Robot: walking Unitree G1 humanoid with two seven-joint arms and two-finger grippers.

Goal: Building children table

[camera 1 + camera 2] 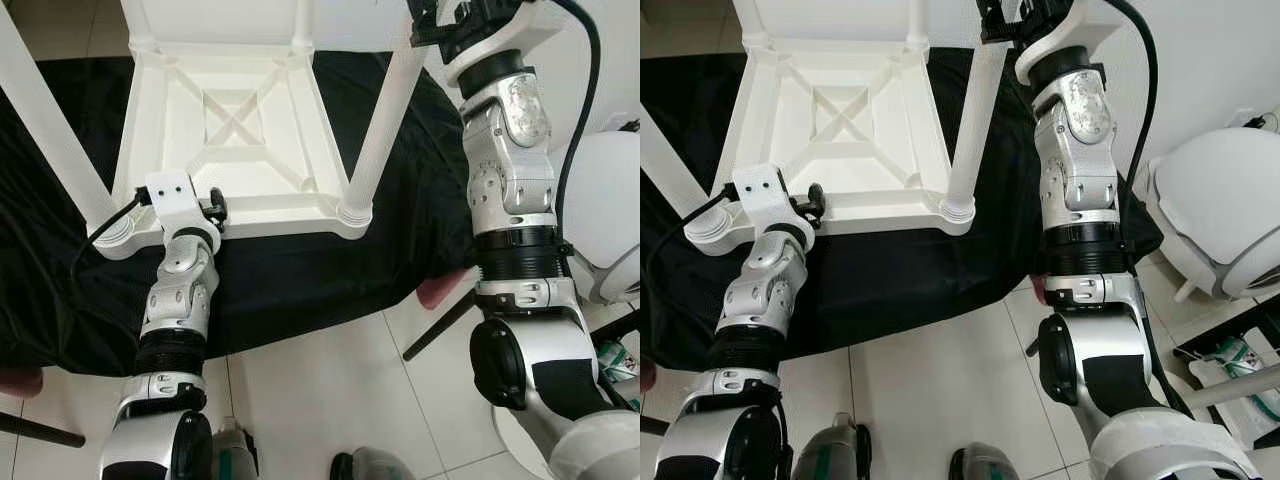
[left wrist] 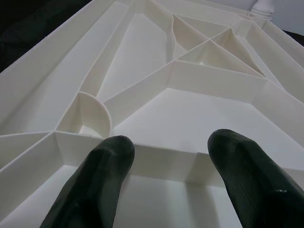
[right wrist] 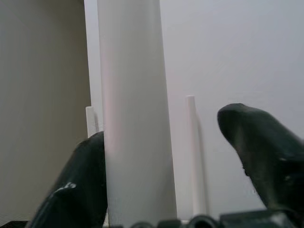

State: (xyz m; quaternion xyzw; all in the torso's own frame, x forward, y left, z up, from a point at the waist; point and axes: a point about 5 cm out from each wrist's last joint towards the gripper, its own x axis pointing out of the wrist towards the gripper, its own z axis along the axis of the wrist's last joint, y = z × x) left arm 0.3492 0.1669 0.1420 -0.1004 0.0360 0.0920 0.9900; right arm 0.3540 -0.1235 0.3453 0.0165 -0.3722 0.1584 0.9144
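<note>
Left eye view: upturned white table [image 1: 235, 130] on black cloth [image 1: 300, 270], legs apparently all fitted; left gripper [image 2: 171, 161] open over its ribbed underside, right gripper [image 3: 190, 156] open around a leg [image 3: 135, 109], turning upright remains

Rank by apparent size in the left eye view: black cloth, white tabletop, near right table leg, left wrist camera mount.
1. black cloth, largest
2. tabletop, upside down
3. near right leg; it rises toward the camera, so it looks bigger than it may be
4. left wrist camera mount, smallest
</note>
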